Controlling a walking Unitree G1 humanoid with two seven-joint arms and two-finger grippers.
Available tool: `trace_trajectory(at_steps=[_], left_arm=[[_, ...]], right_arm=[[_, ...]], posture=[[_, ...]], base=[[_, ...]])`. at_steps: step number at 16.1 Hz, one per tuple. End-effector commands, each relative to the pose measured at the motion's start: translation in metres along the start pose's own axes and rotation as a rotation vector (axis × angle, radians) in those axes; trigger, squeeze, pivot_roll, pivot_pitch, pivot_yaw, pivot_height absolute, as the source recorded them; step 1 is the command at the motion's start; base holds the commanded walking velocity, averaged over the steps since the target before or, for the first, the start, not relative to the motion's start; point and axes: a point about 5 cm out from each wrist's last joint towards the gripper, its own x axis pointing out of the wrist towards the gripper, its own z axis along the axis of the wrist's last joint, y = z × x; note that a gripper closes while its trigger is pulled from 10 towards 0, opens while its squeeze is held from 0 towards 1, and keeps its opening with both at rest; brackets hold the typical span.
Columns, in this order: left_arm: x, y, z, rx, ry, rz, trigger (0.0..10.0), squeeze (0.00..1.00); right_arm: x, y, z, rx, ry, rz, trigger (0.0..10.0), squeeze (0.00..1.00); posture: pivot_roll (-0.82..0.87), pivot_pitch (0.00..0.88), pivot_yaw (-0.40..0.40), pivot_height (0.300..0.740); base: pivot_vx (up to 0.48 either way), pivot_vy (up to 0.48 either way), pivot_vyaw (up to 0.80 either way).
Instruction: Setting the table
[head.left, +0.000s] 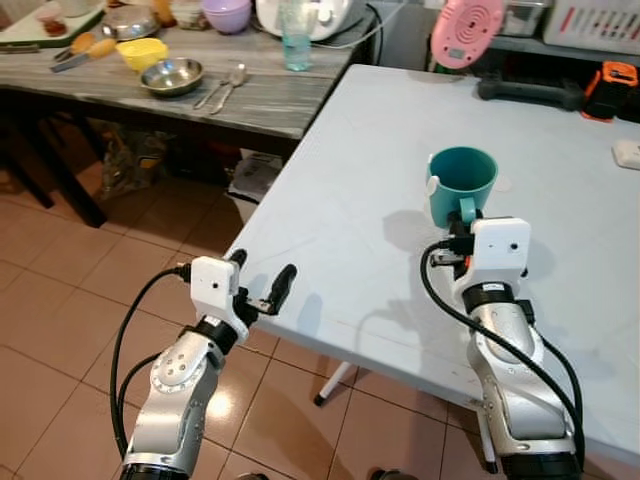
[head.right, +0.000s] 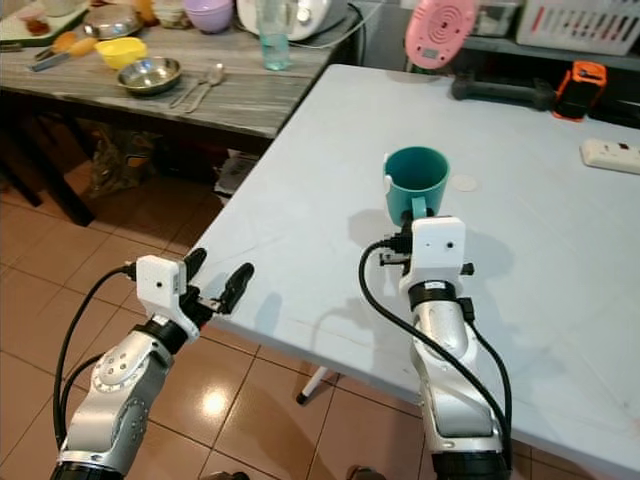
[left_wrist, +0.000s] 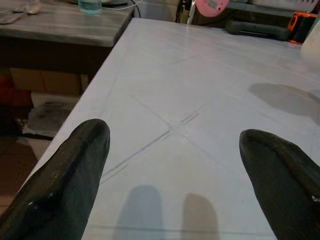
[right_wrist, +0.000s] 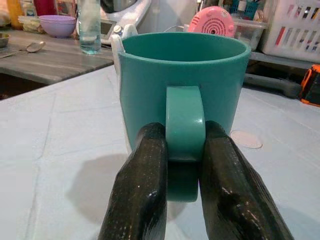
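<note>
A teal mug (head.left: 461, 182) is held upright above the white table (head.left: 340, 220), near its middle. My right gripper (right_wrist: 184, 150) is shut on the teal mug's handle (right_wrist: 185, 122), one black finger (right_wrist: 142, 185) on each side of it. My left gripper (head.left: 262, 278) hangs open over the table's near left edge, its fingers (left_wrist: 70, 170) spread wide with nothing between them. In the left wrist view bare white tabletop (left_wrist: 190, 100) lies ahead of it.
A grey wooden table (head.left: 250, 95) at the back left carries a steel bowl (head.left: 172, 76), a yellow bowl (head.left: 141, 52), spoons (head.left: 225, 88), a glass (head.left: 296, 40) and a purple bowl (head.left: 228, 14). A pink round device (head.left: 466, 30) and a black-and-orange tool (head.left: 606, 88) sit at the white table's far end.
</note>
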Motion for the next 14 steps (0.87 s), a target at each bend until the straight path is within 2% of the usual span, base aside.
trace_trajectory(at_steps=[1,14], left_arm=[[-0.0017,0.0029,-0.0026,0.014,0.015,0.003,10.0,0.0],[0.0,0.0015,-0.0046,0.033,0.029,-0.015,10.0,0.0]], right_arm=[[-0.0006,0.0014,0.0068,0.002,-0.026,0.001,10.0,0.0],[0.0026,0.0005,0.0058,-0.007,-0.026,-0.009,10.0,0.0]], posture=[[-0.08,0.115,0.058,0.74],[-0.08,0.108,0.066,0.74]], base=[[0.0,0.289,0.0],[0.0,0.376,0.0]])
